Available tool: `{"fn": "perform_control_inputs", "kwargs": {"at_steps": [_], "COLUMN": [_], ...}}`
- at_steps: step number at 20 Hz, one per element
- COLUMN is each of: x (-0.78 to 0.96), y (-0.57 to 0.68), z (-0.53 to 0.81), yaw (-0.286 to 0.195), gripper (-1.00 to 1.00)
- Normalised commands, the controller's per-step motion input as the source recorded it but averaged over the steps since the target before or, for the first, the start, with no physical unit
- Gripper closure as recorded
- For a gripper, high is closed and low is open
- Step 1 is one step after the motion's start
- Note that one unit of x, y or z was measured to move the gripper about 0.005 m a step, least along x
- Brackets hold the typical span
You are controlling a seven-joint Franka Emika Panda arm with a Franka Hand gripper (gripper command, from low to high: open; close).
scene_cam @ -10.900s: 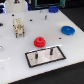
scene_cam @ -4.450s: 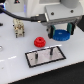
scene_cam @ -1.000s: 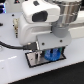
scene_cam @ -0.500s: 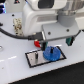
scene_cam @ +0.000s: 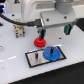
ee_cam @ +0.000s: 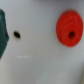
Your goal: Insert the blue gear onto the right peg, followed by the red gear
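The blue gear (scene_cam: 51, 53) lies flat on the right end of the black-rimmed grey plate (scene_cam: 34, 59), around the spot of the right peg, which shows through its centre. The red gear (scene_cam: 39, 41) lies on the white table just behind the plate's left part. It also shows, blurred, in the wrist view (ee_cam: 69, 29). My gripper (scene_cam: 54, 32) hangs above and behind the blue gear, open and empty, with its dark fingers (scene_cam: 42, 33) spread wide. The plate's left pin (scene_cam: 37, 57) stands free.
A small beige and black fixture (scene_cam: 18, 30) stands at the back on the exterior view's left. The wrist view shows a small dark hole (ee_cam: 16, 34) in the table and a dark teal shape (ee_cam: 3, 33) at the picture's edge that I cannot identify.
The blue gear, carried from the table to the plate, now rests on the plate's right end. My gripper has let go of it, opened and risen.
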Motion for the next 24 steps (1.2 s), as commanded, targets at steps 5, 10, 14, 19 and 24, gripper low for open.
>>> {"fn": "perform_control_inputs", "kwargs": {"at_steps": [5, 10, 14, 19, 24], "x": [-0.67, -0.53, 0.11, 0.25, -0.16], "y": [0.01, 0.06, -0.32, -0.41, -0.13], "z": [-0.14, -0.1, 0.0, 0.0, -0.06], "yaw": [0.0, 0.0, 0.0, 0.0, 0.0], "gripper": [-1.0, -1.0, -1.0, -1.0, -1.0]}}
